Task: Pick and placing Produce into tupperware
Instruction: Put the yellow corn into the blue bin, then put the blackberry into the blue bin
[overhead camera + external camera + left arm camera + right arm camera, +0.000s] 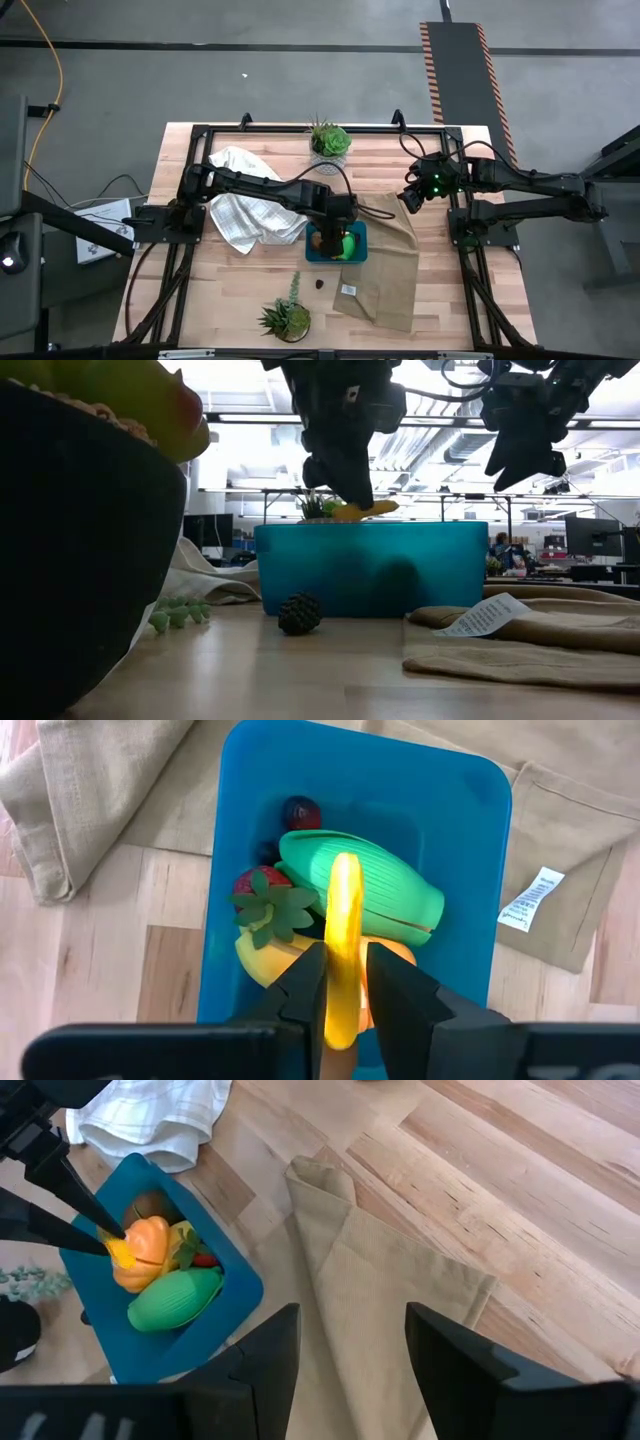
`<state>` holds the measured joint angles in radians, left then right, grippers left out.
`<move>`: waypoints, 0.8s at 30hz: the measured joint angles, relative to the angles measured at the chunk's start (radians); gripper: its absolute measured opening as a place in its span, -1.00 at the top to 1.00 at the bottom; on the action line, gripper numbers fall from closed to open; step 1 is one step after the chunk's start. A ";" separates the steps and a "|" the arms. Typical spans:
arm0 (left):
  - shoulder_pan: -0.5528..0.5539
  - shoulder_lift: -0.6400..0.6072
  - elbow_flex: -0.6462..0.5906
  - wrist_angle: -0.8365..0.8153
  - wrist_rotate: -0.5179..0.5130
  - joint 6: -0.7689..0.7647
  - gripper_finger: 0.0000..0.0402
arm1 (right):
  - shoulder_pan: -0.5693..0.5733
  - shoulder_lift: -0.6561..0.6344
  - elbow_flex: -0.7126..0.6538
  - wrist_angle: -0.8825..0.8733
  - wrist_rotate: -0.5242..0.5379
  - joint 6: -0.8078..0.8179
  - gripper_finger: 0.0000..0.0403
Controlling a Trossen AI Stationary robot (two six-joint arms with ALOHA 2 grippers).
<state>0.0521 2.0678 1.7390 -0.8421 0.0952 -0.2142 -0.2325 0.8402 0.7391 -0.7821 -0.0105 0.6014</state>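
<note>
Banana (344, 935) lies lengthwise between my left gripper's (346, 982) narrow jaws, which clasp it directly above the tupperware (470, 870) and its produce; my right gripper (345, 1350) waits farther off, jaws wide, over the counter (520, 1170).

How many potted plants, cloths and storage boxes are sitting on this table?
Potted plants: 2
Cloths: 2, one white, one tan
Blue container: 1
Total: 5
</note>
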 joint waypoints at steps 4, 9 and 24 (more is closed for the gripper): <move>0.000 0.000 0.000 0.000 -0.002 0.000 0.67 | 0.000 0.000 0.000 0.000 0.000 0.000 0.14; 0.000 -0.001 0.000 0.000 -0.002 -0.003 0.67 | 0.000 0.000 0.000 0.000 0.000 0.000 0.14; -0.029 -0.030 0.095 -0.232 0.013 -0.038 0.67 | 0.000 0.000 0.000 0.000 0.000 -0.007 0.14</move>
<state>0.0227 2.0377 1.8341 -1.0739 0.1086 -0.2527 -0.2329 0.8402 0.7391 -0.7821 -0.0109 0.5949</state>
